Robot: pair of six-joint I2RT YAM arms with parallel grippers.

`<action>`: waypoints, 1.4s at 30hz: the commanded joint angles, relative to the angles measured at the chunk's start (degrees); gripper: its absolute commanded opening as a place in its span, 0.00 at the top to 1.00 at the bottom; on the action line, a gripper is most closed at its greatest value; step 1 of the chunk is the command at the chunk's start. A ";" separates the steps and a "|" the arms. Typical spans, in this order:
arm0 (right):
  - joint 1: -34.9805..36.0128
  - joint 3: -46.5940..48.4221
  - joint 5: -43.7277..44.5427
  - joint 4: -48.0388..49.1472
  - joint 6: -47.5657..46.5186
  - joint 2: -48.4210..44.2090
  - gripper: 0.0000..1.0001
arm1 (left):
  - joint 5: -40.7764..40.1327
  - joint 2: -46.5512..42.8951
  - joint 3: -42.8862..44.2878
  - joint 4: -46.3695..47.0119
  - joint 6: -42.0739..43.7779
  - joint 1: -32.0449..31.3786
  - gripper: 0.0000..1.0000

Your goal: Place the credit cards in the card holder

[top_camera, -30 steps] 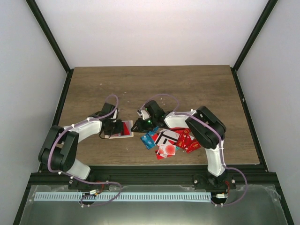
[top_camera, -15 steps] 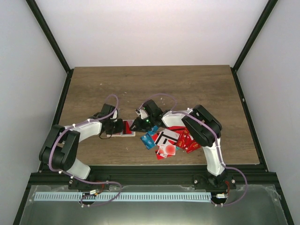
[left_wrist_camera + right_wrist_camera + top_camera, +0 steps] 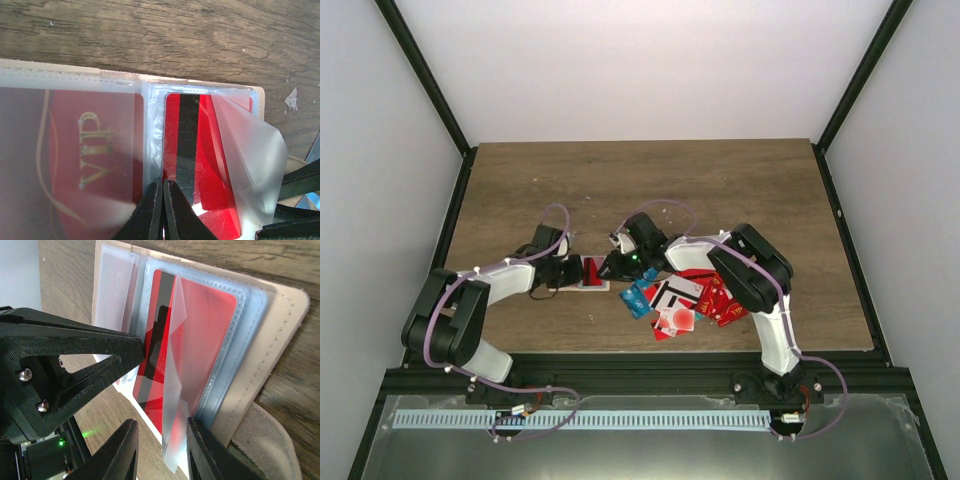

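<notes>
**A:** Start at the tips. What are they doing?

**B:** The left pincer (image 3: 163, 187) is pressed together. Its tips sit on the seam between the two clear pockets of the card holder (image 3: 50, 67) and seem to pin it to the desk (image 3: 650, 180). The right pincer (image 3: 161, 435) stands apart, one finger on either side of the lifted clear flap (image 3: 175, 390) of the right-hand pocket. I can't tell whether either finger really touches that film.

**A:** And what's around them?

**B:** A red card with a black stripe (image 3: 200, 150) lies under that flap, and looks mostly in. A VIP card (image 3: 90, 150) fills the pocket to its left. The holder lies open and flat, just left of the heap of credit cards (image 3: 685, 297), which sits near the right arm.

**A:** So how should the seating be done well?

**B:** I'd say the left tips should hold firm on the seam, because the holder looks light and would slide under any push. The right pincer should work low and along the pocket's length, nudging the card's edge and not the film. That flap looks flimsy and could buckle or fold under the card. Let it drop only once the card is square in the sleeve. Then lift the right pincer clear before going right for the next card.
</notes>
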 commanded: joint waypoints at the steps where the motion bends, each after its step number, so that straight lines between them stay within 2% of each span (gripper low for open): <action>1: 0.54 1.78 -0.56 0.05 -0.52 -1.27 0.71 | 5.44 2.63 -2.94 -1.51 -1.28 -1.37 0.96; 6: 0.55 1.76 1.22 -1.48 -1.21 -3.09 0.71 | 6.51 1.83 -3.08 -0.91 -2.33 -1.70 0.96; 12: 0.55 1.76 0.18 -1.34 -1.46 -4.47 0.71 | 11.14 0.78 -3.48 1.75 -4.85 -1.81 0.96; 21: 0.54 2.07 -0.50 -1.66 -2.07 -7.07 0.71 | 13.50 -1.57 -3.64 3.24 -7.24 -1.82 0.96; 33: 1.95 3.96 -1.75 -1.98 -2.19 -4.32 0.71 | 12.06 -2.28 -4.28 4.60 -8.34 -1.83 0.96; 42: 3.54 7.19 -1.50 -3.75 -2.44 -1.81 0.71 | 7.03 -9.94 -5.03 -4.05 -7.23 -1.74 0.96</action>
